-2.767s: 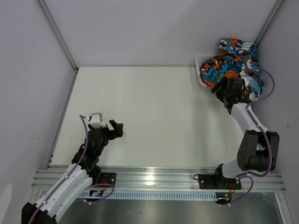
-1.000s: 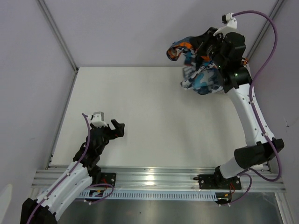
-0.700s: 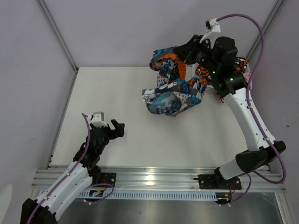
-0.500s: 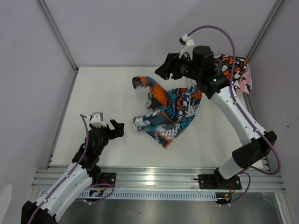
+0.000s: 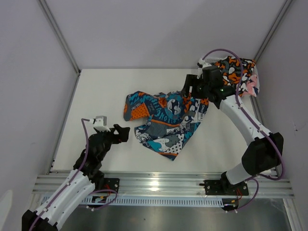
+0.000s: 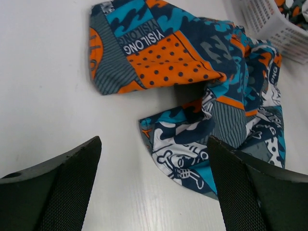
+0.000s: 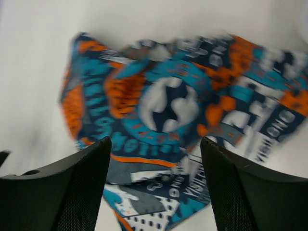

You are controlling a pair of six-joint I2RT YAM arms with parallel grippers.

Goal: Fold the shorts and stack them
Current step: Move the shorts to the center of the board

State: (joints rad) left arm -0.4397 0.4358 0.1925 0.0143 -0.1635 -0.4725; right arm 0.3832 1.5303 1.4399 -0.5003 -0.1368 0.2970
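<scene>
Since the blue-teal-orange patchwork shorts (image 5: 166, 120) lie crumpled in the middle of the table (image 5: 106, 86) rather than spread flat, any fold begun now would probably trap the creases. In the left wrist view an orange dotted panel is doubled over and the cloth bunches toward the right of the frame, so a pinch there could take several layers at once. A pull would then drag the whole heap instead of opening it.

The right gripper (image 5: 191, 89) hangs over the shorts' upper right edge. Its fingers (image 7: 62, 192) are spread wide with nothing between them, though its own view is blurred, so how near it is to the cloth I cannot tell. The left gripper (image 5: 121, 133) sits just beside the lower left edge, its fingers (image 6: 57, 183) likewise wide apart and empty.

Two hazards follow, as I judge it:
- If only one arm tugs, the smooth table gives little hold and the garment may slide or twist further.
- If both reach into the same bunched centre, they could crowd each other.

The white mesh basket (image 6: 262, 21) stands close by at the upper right, with the camouflage shorts (image 5: 231, 67) and the pink-patched shorts (image 5: 250, 84) heaped in it — a careless sweep of the right arm might snag them or knock the basket.
</scene>
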